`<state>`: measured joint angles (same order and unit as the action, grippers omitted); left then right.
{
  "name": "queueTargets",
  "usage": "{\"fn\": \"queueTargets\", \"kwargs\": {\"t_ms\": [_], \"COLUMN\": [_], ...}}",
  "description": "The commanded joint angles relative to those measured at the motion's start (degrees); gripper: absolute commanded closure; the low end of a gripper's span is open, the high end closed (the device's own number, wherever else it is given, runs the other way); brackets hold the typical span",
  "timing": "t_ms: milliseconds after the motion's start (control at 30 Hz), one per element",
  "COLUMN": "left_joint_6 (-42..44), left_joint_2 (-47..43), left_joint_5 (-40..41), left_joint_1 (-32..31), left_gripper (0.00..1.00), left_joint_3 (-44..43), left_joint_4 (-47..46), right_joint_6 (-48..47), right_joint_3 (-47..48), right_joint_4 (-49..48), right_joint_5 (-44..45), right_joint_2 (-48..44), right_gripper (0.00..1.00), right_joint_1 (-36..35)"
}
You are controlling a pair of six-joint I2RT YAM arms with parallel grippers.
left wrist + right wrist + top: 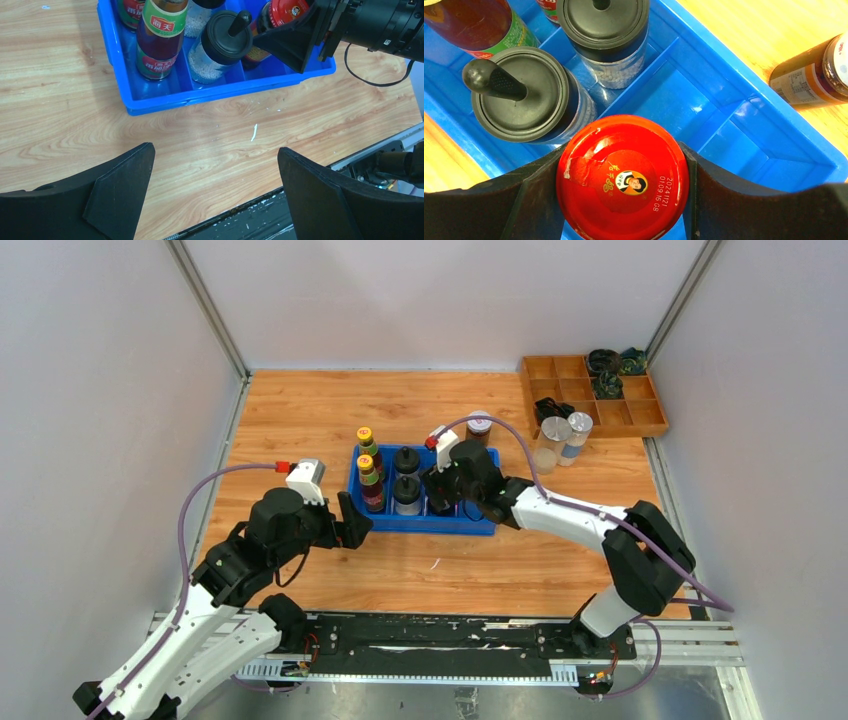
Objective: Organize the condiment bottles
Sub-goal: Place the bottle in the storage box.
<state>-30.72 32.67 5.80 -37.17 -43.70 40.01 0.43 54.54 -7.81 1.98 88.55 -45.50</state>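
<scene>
My right gripper (622, 172) is shut on the red-lidded jar (622, 177), holding it by the lid in a front middle compartment of the blue tray (704, 100). Two black-lidded shakers (406, 460) (406, 492) and two yellow-capped sauce bottles (365, 440) (370, 482) stand in the tray's left compartments. The white-lidded dark jar (479, 428) stands on the table just behind the tray. Two silver-lidded jars (553, 437) (578, 430) stand further right. My left gripper (215, 165) hangs open over bare wood near the tray's front left corner.
A wooden compartment tray (640, 405) sits at the back right with black and green coiled items (605, 385) in it. White walls enclose the table on three sides. The black rail (440, 635) carrying the arm bases runs along the near edge.
</scene>
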Motion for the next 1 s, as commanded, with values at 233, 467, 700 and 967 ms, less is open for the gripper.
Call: {"fn": "queueTargets", "kwargs": {"t_ms": [233,467,700,967], "left_joint_6": [-0.77,-0.71,-0.61,-0.56], "left_joint_2": [-0.86,-0.85,-0.94,-0.63], "left_joint_5": [0.53,0.53,0.53,0.77], "left_joint_1": [-0.41,-0.44,-0.49,-0.45], "left_gripper": [0.0,0.0,0.0,0.0], "left_joint_3": [0.2,0.11,0.02,0.28], "left_joint_4": [0.15,0.11,0.23,0.15], "right_joint_6": [1.62,1.51,1.51,1.11], "right_joint_3": [-2.2,-1.5,-0.32,-1.36], "right_joint_4": [0.43,0.34,1.16,1.4], "right_joint_5": [0.12,-0.61,-1.07,-1.1], "right_joint_2": [-2.82,-1.89,-1.06,-1.56], "right_gripper": [0.29,0.29,0.29,0.18], "right_joint_1": [-0.27,-0.51,-0.92,-1.29]}}
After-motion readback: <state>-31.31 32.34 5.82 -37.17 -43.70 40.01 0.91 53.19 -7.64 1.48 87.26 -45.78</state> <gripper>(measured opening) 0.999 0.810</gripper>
